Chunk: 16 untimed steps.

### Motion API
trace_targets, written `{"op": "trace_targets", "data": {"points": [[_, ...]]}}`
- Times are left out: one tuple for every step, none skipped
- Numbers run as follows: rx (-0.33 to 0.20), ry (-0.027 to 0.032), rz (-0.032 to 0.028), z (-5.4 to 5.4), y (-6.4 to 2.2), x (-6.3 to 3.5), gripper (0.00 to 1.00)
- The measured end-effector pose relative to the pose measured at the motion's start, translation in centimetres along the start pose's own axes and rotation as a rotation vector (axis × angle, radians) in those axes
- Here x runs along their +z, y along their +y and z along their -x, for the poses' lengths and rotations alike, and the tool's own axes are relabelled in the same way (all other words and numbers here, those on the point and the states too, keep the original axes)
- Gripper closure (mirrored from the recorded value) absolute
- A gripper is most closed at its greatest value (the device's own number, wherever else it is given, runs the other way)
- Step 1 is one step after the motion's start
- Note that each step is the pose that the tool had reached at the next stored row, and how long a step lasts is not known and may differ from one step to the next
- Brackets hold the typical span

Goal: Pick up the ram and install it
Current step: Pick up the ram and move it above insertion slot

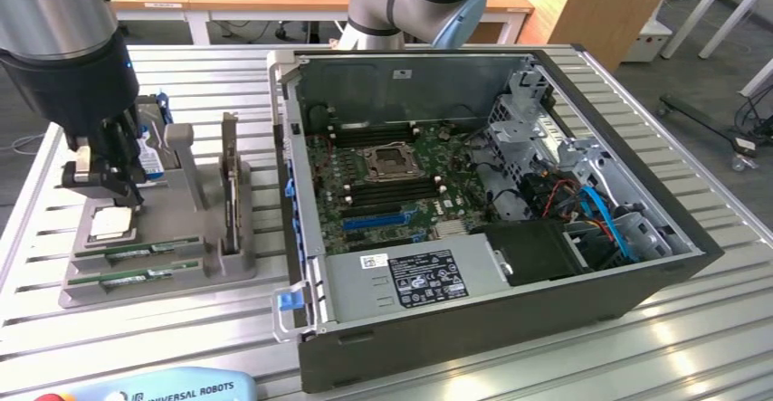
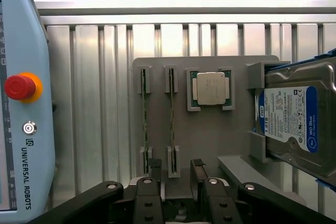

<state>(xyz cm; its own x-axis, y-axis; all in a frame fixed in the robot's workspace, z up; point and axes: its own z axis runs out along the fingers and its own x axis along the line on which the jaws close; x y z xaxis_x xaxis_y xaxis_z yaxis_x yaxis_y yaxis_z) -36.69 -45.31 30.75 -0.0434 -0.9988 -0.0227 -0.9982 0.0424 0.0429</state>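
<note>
Lower left of the exterior frame, the ram (image 1: 133, 249) stands on edge in the grey holder (image 1: 199, 238). It looks light, stiff, thin and probably fragile. The gripper (image 1: 111, 188) hovers above, fingers half open and empty; grip the long edges mid-length, avoiding the contacts.

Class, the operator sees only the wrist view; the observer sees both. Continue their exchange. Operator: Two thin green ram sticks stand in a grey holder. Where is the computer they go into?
Observer: A black computer case lies open on the slatted metal table, to the exterior view's right of the grey plastic holder.
Operator: What stands between them?
Observer: A dark expansion card, upright on edge in the holder's side nearest the case.
Operator: Is the gripper touching the thin green ram sticks?
Observer: No, the open black gripper hangs above the holder, apart from them.
</note>
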Motion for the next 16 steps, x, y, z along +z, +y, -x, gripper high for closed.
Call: {"op": "trace_targets", "data": {"points": [[0.000, -0.0001, -0.0001, 0.00, 0.00, 0.02, 0.64], [0.000, 0.0000, 0.0000, 0.00, 0.00, 0.03, 0.64], [0.000, 0.0000, 0.0000, 0.00, 0.00, 0.05, 0.64], [0.000, -0.0001, -0.0001, 0.00, 0.00, 0.07, 0.64], [0.000, 0.0000, 0.0000, 0.00, 0.00, 0.08, 0.64], [0.000, 0.0001, 0.0001, 0.00, 0.00, 0.09, 0.64], [0.000, 0.0000, 0.0001, 0.00, 0.00, 0.09, 0.64], [0.000, 0.0000, 0.0000, 0.00, 0.00, 0.09, 0.64], [0.000, 0.0000, 0.0000, 0.00, 0.00, 0.10, 0.64], [0.000, -0.0001, -0.0001, 0.00, 0.00, 0.12, 0.64], [0.000, -0.0002, -0.0002, 0.00, -0.01, 0.15, 0.64], [0.000, 0.0000, 0.0000, 0.00, -0.01, 0.15, 0.64], [0.000, 0.0001, 0.0001, 0.00, -0.01, 0.16, 0.64], [0.000, 0.0001, 0.0001, -0.01, 0.00, 0.17, 0.64], [0.000, -0.0001, -0.0001, 0.00, -0.01, 0.22, 0.64], [0.000, -0.0001, -0.0002, -0.01, -0.01, 0.27, 0.64]]}}
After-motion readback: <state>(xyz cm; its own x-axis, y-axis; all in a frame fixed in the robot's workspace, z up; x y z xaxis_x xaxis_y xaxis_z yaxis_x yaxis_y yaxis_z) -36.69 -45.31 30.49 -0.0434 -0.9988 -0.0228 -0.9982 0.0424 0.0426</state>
